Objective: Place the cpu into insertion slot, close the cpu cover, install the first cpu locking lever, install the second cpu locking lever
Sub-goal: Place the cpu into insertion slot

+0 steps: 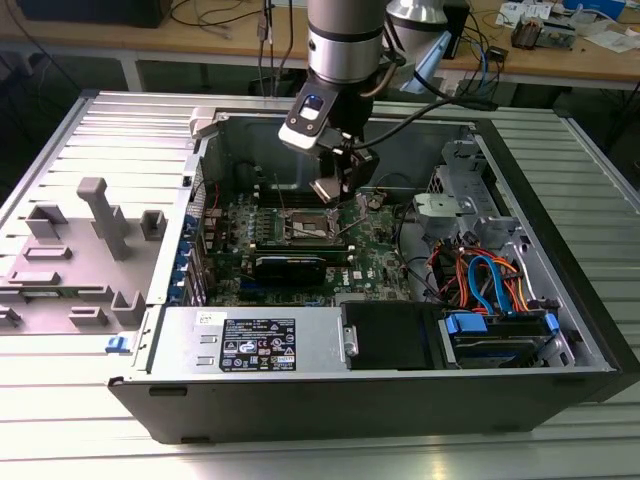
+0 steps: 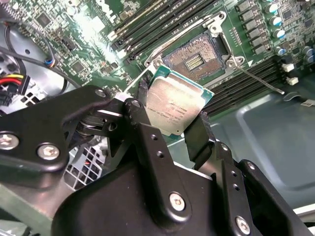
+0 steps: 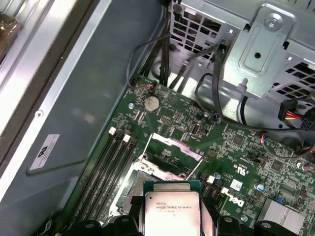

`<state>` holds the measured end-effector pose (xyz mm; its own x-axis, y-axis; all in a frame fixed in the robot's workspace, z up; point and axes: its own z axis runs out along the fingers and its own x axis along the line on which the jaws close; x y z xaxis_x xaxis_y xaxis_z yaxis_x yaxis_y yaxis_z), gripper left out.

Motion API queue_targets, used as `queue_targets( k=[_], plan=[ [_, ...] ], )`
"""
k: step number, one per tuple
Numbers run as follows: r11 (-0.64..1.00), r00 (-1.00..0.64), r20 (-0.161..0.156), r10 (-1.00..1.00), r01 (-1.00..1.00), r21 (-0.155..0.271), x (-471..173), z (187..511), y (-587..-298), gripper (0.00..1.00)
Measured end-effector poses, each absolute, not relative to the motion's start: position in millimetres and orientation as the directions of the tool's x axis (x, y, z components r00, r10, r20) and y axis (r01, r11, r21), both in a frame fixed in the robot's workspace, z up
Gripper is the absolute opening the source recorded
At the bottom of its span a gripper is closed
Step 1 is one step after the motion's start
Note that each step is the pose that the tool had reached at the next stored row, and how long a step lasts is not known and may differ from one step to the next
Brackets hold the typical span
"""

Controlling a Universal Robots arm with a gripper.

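Inside the open computer case [image 1: 300, 410], over the middle of the green motherboard [image 1: 385, 262], the gripper [image 2: 173, 108] has its jaws closed on two opposite edges of the cpu [image 3: 170, 214], holding it tilted and clear above the bare insertion slot [image 2: 197, 59] beside the raised cpu cover [image 3: 176, 146].

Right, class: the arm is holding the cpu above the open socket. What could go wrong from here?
1. The gripper clamps the cpu by two edges only. A slip or a skewed landing might damage the exposed contacts of the insertion slot.
2. The cpu cover stands raised beside the slot, so a descending gripper could strike it.
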<state>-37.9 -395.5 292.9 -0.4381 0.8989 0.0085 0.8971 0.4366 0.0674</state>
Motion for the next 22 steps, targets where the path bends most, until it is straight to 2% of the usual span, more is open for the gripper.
queue_targets(
  k=[22],
  plan=[
    [0.372,-0.373,0.009,0.928,0.926,0.066,-37.9,289.1,-395.5,0.55]
  ],
)
